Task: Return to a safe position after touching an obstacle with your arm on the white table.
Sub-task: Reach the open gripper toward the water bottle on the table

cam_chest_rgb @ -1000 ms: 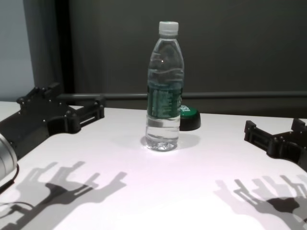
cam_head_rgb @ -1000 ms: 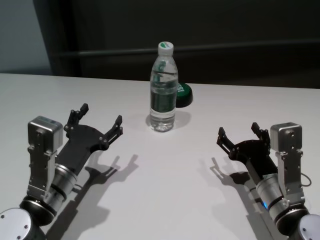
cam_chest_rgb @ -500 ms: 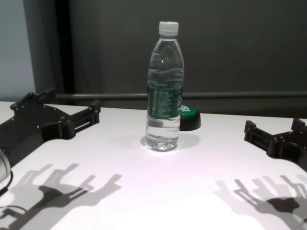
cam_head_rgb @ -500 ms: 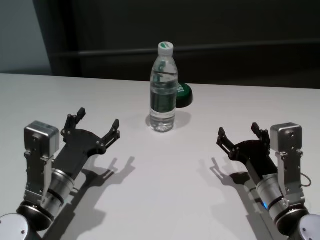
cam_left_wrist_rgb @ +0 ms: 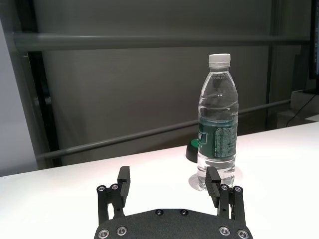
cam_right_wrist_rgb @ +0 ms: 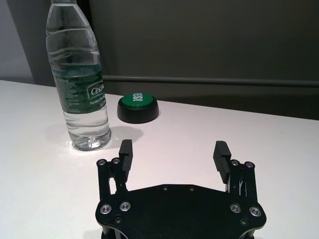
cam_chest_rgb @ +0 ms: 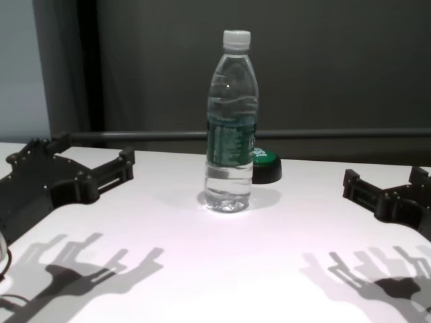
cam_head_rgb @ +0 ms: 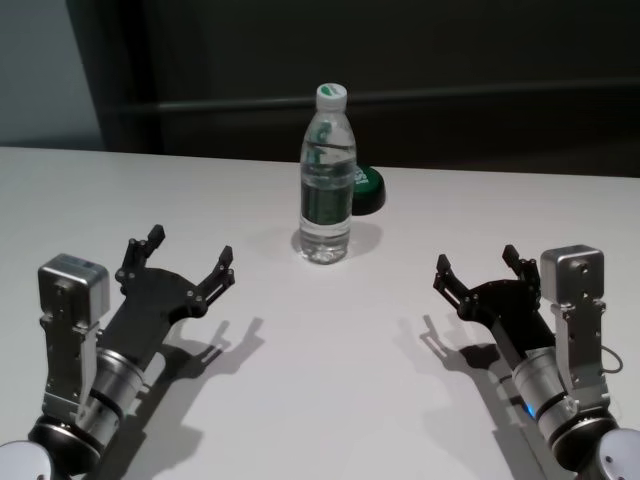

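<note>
Water bottle [cam_right_wrist_rgb: 79,79]: its cap is cut off by the frame edge in the right wrist view. Green-topped puck [cam_left_wrist_rgb: 193,148]: beyond the left gripper [cam_left_wrist_rgb: 169,181], partly hidden behind the bottle in the chest view. Right gripper [cam_chest_rgb: 386,190]: its body runs off the chest view's edge; the lettering on the bottle's label [cam_head_rgb: 327,207] is too small to read.

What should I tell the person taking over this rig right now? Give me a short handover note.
Left gripper: open, empty, low over the white table, near-left of the water bottle and clear of it; it has been drawing back over the last second.
Right gripper: open, empty, parked near-right, unmoved.
Bottle: upright mid-table, cap on, with a green-topped puck just behind it on the right.
Done: left arm is off the bottle, which was not knocked over.
Left: probably finish retracting the left arm to a rest pose like the right's.
</note>
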